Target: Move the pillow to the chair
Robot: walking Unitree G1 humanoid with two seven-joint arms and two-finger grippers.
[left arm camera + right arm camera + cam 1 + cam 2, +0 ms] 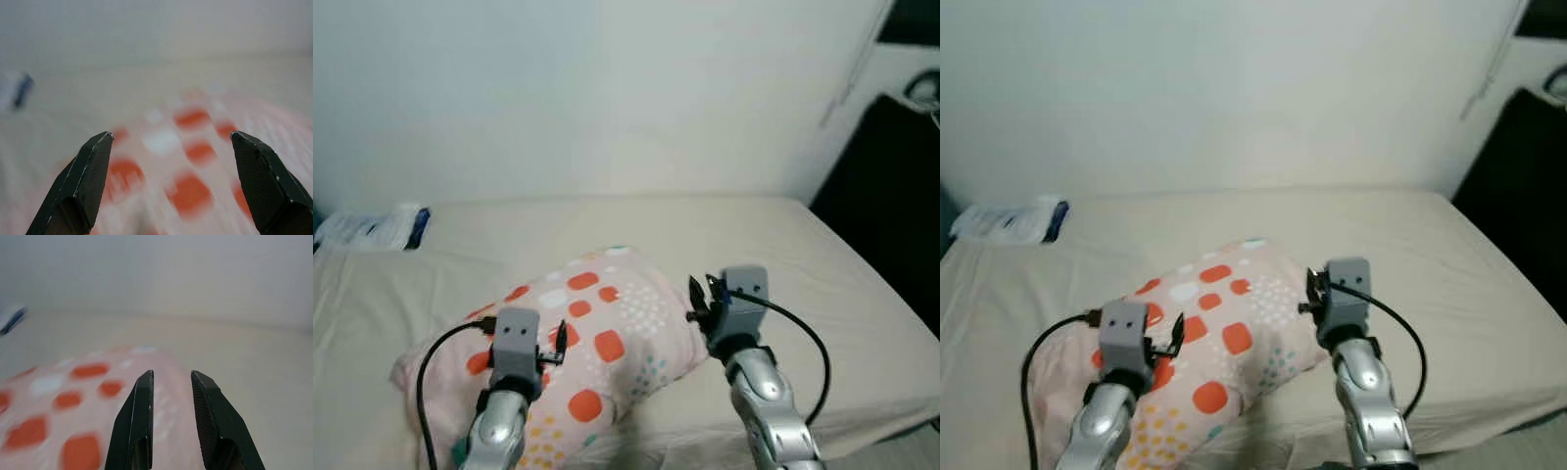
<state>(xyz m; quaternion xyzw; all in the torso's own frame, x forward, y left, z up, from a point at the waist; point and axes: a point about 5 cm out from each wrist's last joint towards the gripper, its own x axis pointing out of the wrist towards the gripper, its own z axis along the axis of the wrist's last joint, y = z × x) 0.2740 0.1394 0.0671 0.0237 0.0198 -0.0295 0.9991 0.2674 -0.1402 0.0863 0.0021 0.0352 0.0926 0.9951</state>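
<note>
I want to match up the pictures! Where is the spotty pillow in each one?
Left eye view: pillow low in the middle, on the bed.
Right eye view: pillow low and middle.
Left wrist view: pillow, blurry, beyond the open left tool.
Right wrist view: pillow beyond the right tool.
Shared landmark: the blue and white packet on the bed's far corner.

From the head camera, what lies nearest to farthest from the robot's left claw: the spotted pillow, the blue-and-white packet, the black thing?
From the left gripper:
1. Spotted pillow, directly beneath.
2. Blue-and-white packet, bed's far left corner.
3. Black thing, far right, beyond the bed.
</note>
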